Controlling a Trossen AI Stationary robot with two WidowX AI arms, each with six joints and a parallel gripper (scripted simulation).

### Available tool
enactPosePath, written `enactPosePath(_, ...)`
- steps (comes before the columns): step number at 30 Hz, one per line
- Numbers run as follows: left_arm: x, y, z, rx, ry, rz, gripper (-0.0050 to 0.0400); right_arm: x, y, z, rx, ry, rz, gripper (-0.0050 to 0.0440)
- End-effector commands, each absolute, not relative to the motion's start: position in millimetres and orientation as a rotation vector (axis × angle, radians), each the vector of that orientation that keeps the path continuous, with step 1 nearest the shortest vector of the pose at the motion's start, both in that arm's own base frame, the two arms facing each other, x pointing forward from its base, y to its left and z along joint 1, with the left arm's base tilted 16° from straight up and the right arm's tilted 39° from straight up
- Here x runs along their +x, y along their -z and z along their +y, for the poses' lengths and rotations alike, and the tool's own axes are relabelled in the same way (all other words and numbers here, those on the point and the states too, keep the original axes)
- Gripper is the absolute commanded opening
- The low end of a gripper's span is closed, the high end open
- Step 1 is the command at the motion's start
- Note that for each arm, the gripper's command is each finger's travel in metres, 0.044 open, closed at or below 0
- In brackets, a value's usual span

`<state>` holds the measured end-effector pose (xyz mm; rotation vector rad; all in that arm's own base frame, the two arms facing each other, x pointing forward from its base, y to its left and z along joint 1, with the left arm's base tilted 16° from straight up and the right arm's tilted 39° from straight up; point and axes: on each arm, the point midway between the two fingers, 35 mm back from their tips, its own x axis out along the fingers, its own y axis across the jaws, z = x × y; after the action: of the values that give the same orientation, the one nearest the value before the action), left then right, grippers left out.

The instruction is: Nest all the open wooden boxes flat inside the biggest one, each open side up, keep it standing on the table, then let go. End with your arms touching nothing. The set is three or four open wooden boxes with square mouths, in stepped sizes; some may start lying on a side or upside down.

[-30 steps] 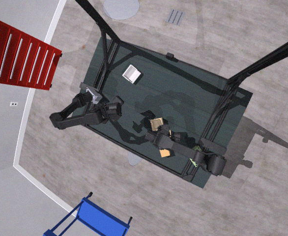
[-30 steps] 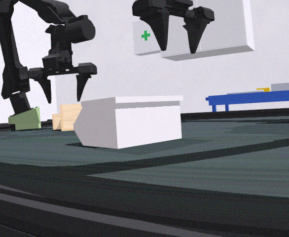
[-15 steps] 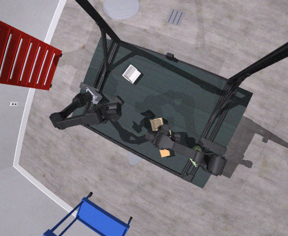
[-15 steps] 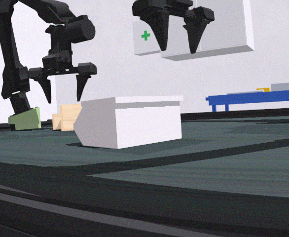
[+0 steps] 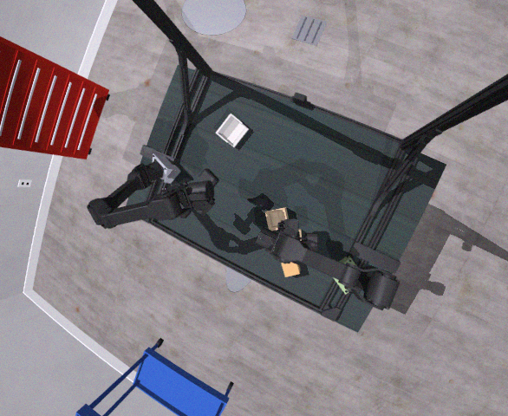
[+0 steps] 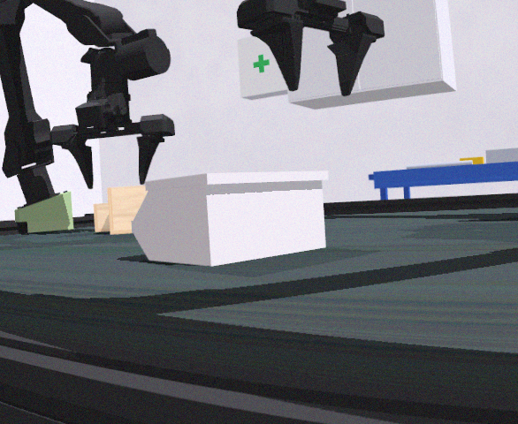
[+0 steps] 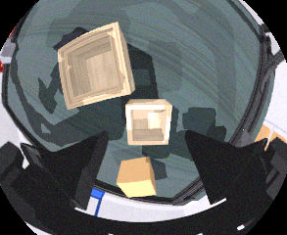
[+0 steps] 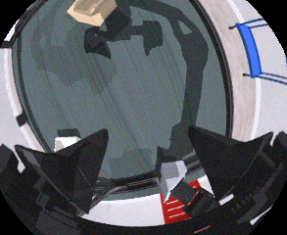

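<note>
The biggest wooden box point(image 5: 270, 220) point(image 6: 123, 209) point(image 7: 127, 64) point(image 8: 86, 16) stands open side up, with more than one rim line inside its mouth; whether another box is nested there is hard to tell. A small wooden box point(image 7: 129, 128) stands open side up beside it. An orange-tan block-like piece point(image 5: 290, 269) point(image 7: 135, 173) shows closed faces and no mouth. My left gripper point(image 6: 116, 185) point(image 7: 147, 135) is open and empty above the small box, in line with it in the left wrist view. My right gripper point(image 6: 319, 92) point(image 8: 149, 131) is open and empty, high and away from the wooden boxes.
A white open box point(image 5: 245, 130) point(image 6: 268, 223) point(image 8: 66, 142) stands on the far side of the table. A green piece point(image 5: 341, 285) point(image 6: 47, 216) lies by the left arm's base. A grey piece point(image 5: 168, 170) point(image 8: 171, 172) is near the right arm's base. Frame posts stand at the table ends.
</note>
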<state>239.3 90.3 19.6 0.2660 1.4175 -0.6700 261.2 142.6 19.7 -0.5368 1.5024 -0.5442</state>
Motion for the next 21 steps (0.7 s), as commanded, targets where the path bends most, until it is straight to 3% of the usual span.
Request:
enactPosePath(1, 237, -12, 87, 0.253, 0.678, 1.428, 0.04, 261, -20, 143, -0.537, 0.544, 1.502, 0.04)
enactPosePath(21, 237, 13, 80, 0.258, 0.681, 1.423, 0.04, 261, -20, 143, -0.537, 0.544, 1.502, 0.04)
